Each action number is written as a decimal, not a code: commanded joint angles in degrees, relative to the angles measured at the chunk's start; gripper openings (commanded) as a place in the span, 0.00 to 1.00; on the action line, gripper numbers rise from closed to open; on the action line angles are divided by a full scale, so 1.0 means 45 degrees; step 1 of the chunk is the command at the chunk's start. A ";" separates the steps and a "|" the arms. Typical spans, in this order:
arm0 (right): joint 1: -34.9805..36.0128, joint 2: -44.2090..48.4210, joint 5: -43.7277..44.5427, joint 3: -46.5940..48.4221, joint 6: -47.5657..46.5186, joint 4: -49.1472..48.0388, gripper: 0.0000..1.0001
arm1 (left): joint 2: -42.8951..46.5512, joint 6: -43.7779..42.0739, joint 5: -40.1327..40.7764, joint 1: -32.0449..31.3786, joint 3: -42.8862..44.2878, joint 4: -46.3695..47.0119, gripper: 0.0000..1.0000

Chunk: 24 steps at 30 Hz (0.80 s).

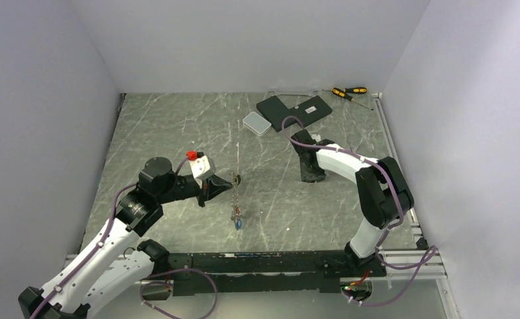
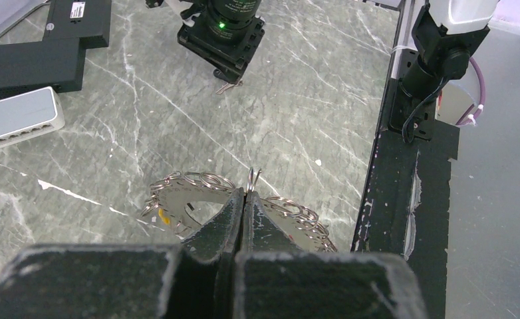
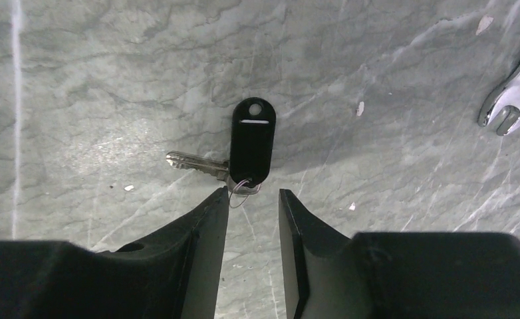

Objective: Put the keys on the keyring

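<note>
My left gripper (image 2: 245,193) is shut on the keyring (image 2: 177,196), a flat silver ring with small split rings round its rim, held above the table. In the top view the keyring (image 1: 235,179) shows edge-on at my left gripper (image 1: 212,188), with several keys (image 1: 237,216) hanging below it, one with a blue head. My right gripper (image 3: 253,194) is open, low over the table, just short of a silver key with a black tag (image 3: 253,139). The key's thin wire ring lies beside the left fingertip (image 3: 219,199). My right gripper also shows in the top view (image 1: 310,175).
A silver wrench (image 3: 513,100) lies to the right of the black-tagged key. A black box (image 1: 294,109), a small white box (image 1: 257,123) and two screwdrivers (image 1: 349,93) lie at the back. A black rail (image 1: 277,262) runs along the near edge.
</note>
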State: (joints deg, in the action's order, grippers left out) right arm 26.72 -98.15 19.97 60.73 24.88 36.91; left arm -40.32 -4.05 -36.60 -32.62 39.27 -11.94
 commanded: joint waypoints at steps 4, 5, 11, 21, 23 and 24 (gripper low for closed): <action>0.0031 -0.0145 0.0392 -0.0291 0.0095 -0.0441 0.36 | 0.0295 -0.0290 -0.0115 -0.0048 0.0580 0.0643 0.00; 0.0038 -0.0186 0.0388 -0.0319 0.0112 -0.0473 0.35 | 0.0292 -0.0295 -0.0110 -0.0050 0.0589 0.0616 0.00; 0.0039 -0.0105 0.0530 -0.0359 0.0028 -0.0582 0.27 | 0.0300 -0.0320 -0.0109 -0.0053 0.0574 0.0623 0.00; 0.0039 -0.0103 0.0838 -0.0258 -0.0187 -0.0464 0.03 | 0.0261 -0.0359 -0.0071 -0.0054 0.0572 0.0604 0.00; 0.0038 -0.0086 0.0972 -0.0225 -0.0216 -0.0378 0.00 | 0.0262 -0.0367 -0.0041 -0.0049 0.0571 0.0585 0.00; 0.0039 -0.0024 0.1017 -0.0216 -0.0234 -0.0329 0.00 | 0.0255 -0.0368 -0.0032 -0.0050 0.0571 0.0584 0.00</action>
State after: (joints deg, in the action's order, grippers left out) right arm 26.72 -98.80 22.06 59.11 24.38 35.53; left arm -39.94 -4.10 -36.58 -32.62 39.27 -11.94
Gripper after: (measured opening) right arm 0.012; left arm 0.013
